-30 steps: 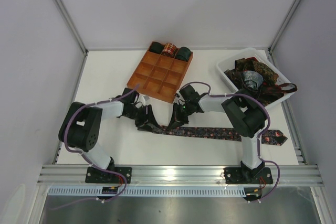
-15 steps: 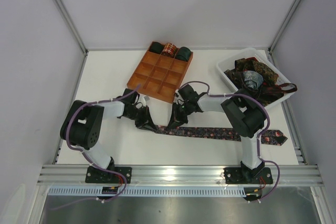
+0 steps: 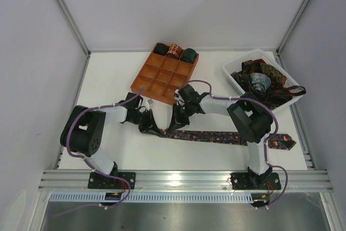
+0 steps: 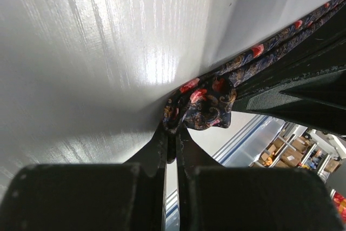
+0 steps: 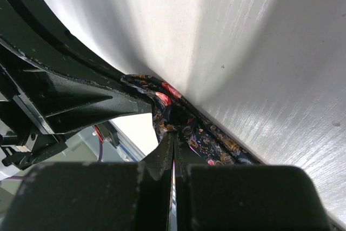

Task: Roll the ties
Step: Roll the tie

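Observation:
A dark floral tie lies flat across the table's front, its wide tip at the right. My left gripper is shut on the tie's narrow left end; in the left wrist view the bunched fabric sits pinched at the gripper tips. Just to its right, my right gripper is shut on the same tie, its jaws pressed together on a fold. Both grippers stand tip-down, a few centimetres apart. Three rolled ties sit in the tray's far row.
The orange-brown gridded tray lies just beyond both grippers. A white bin at the back right holds a heap of loose ties. Metal rails frame the table's sides and front edge.
My left gripper has gone from open to shut on the tie's left end. The right gripper has shifted slightly away from me and to the left with the tie in it.

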You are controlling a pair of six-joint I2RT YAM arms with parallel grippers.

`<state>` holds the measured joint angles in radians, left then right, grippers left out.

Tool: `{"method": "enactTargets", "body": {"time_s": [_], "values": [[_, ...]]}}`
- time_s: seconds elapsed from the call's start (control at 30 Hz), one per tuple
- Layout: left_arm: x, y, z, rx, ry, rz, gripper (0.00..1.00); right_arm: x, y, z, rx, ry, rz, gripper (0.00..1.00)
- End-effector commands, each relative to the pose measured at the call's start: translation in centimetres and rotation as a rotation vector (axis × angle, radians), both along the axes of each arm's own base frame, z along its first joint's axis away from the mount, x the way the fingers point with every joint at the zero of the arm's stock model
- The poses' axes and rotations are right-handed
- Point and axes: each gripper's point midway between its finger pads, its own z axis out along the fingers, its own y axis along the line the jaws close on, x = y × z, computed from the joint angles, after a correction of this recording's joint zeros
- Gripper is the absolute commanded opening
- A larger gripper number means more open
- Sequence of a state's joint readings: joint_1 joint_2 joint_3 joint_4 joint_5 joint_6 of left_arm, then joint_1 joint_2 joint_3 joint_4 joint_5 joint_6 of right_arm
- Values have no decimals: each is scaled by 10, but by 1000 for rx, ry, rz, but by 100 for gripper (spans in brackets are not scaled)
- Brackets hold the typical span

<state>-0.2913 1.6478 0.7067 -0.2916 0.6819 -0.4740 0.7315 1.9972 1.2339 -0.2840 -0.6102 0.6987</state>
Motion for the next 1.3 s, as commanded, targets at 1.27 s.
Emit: {"method": "enactTargets", "body": {"time_s": [1.27], "values": [[18,5,23,35,-97,8,0,-16,-20,-28,-97,-41,45,0]]}}
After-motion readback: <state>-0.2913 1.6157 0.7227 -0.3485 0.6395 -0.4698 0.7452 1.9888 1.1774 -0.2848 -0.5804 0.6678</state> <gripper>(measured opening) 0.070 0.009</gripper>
